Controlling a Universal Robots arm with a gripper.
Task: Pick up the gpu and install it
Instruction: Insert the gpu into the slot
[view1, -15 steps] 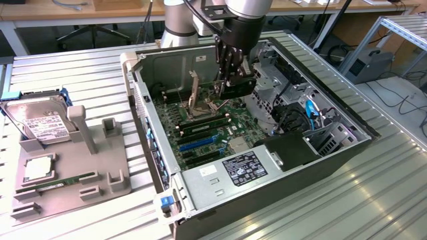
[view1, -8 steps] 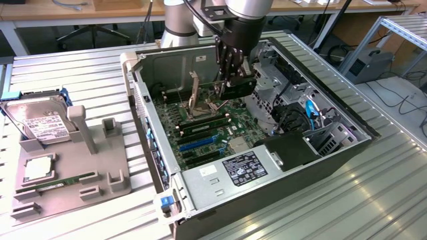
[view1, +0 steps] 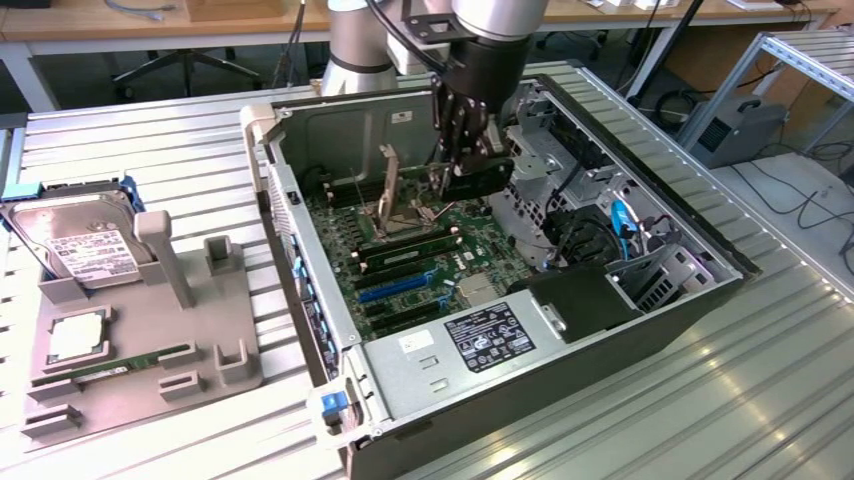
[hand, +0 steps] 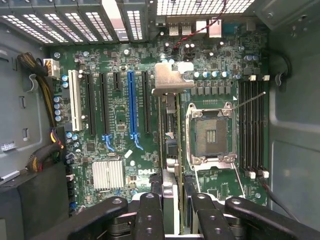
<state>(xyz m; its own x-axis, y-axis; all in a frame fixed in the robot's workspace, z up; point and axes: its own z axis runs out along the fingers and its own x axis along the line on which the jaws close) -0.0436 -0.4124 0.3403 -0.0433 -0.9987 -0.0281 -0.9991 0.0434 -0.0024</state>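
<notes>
My gripper (view1: 461, 150) is down inside the open computer case (view1: 534, 380), shut on the gpu (view1: 478, 185). The card is black and hangs upright above the green motherboard (view1: 414, 270). In the wrist view the gpu (hand: 170, 125) shows edge-on, its silver bracket at the far end, running back between my black fingers (hand: 150, 210). There the gripper (hand: 174, 202) holds the card over the strip between the row of expansion slots, one of them a blue slot (hand: 132, 105), and the open CPU socket (hand: 210, 135). I cannot tell whether the card touches the board.
A grey parts fixture (view1: 174, 290) lies at the exterior view's left with a hard drive (view1: 83, 250), a small silver chip (view1: 78, 335) and a green RAM stick (view1: 114, 368). Drive cages and cables (view1: 587, 230) crowd the case on the exterior view's right. A cable bundle (hand: 45, 100) runs beside the white slot (hand: 77, 100).
</notes>
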